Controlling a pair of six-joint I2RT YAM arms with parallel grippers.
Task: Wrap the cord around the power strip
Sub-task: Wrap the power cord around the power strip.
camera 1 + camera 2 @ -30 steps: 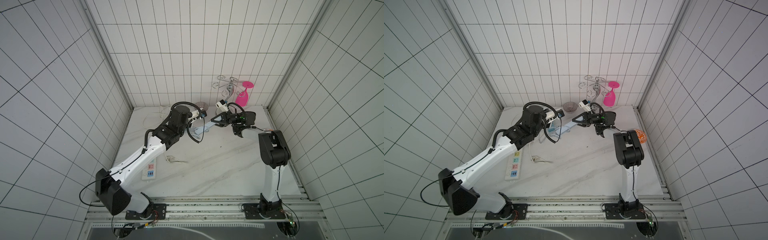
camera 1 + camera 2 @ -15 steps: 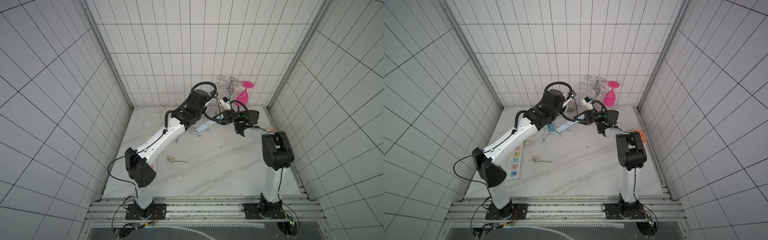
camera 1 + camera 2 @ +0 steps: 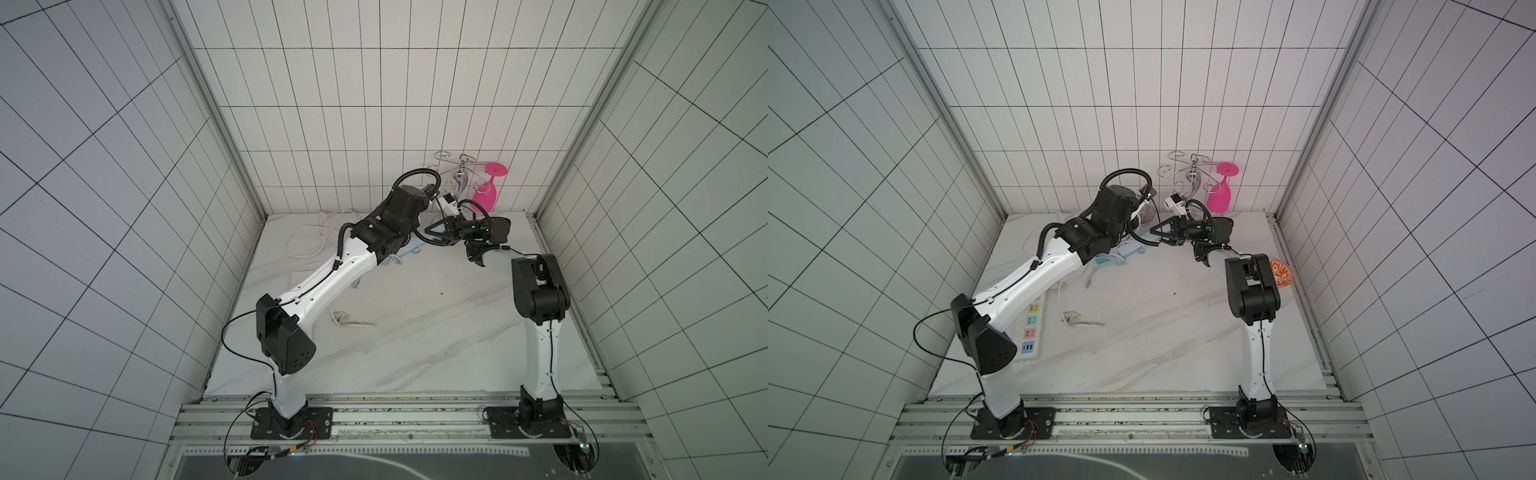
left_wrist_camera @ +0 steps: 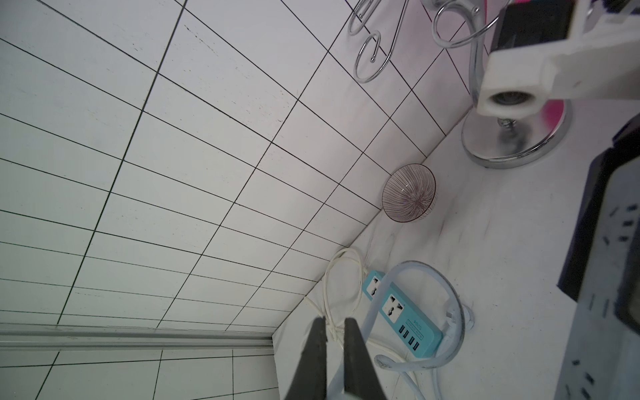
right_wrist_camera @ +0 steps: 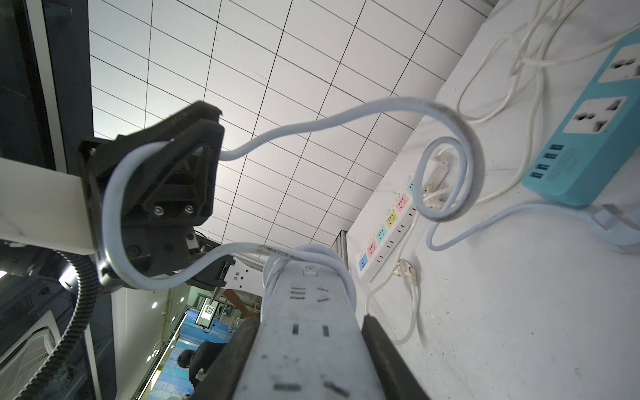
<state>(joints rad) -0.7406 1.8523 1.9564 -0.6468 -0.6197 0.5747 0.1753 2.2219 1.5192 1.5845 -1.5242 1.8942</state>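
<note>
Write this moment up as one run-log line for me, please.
right gripper: shut on power strip | left gripper: shut on cord | cord: some turns on strip's end, rest loose | plug: on table

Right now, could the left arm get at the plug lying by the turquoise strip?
Probably it could reach it, but not grab it: the left pincer is shut on the cord. The plug lies in the open on the table, beside the turquoise strip.

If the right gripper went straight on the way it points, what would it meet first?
Probably the left arm, just beyond the power strip the right gripper holds; depth is unclear.
</note>
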